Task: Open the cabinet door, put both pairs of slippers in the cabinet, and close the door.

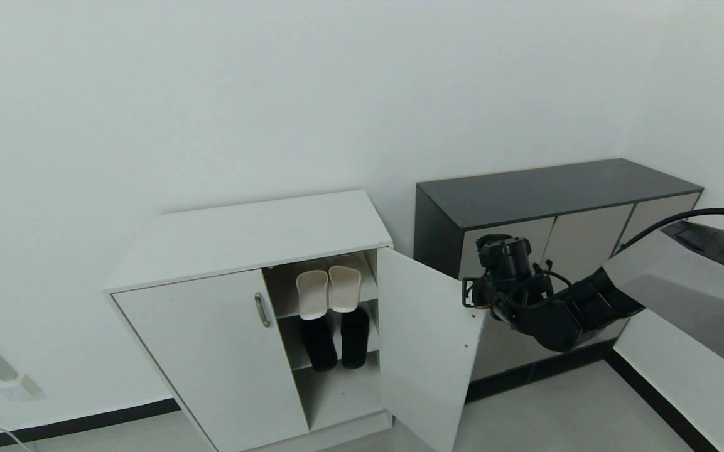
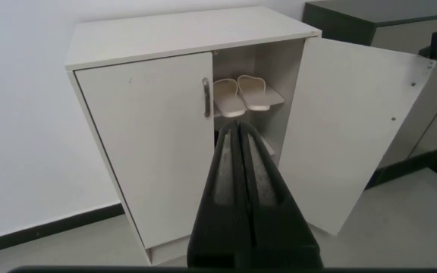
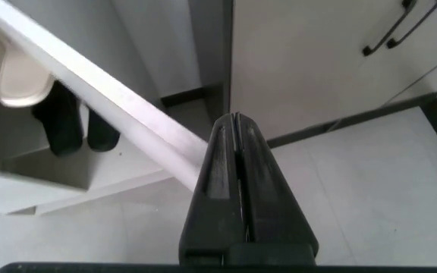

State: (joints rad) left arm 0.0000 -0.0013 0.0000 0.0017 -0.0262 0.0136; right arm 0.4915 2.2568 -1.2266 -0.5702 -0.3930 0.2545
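White-walled room: white slippers (image 1: 329, 290), black slippers (image 1: 335, 342) shelved; my R gripper (image 3: 235, 121), closed on nothing, beside open cabinet door (image 1: 427, 342). Prob. light, stiff; I'd push its edge.

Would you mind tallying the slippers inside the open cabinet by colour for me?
White slippers: 2
Black slippers: 2
Total: 4 slippers
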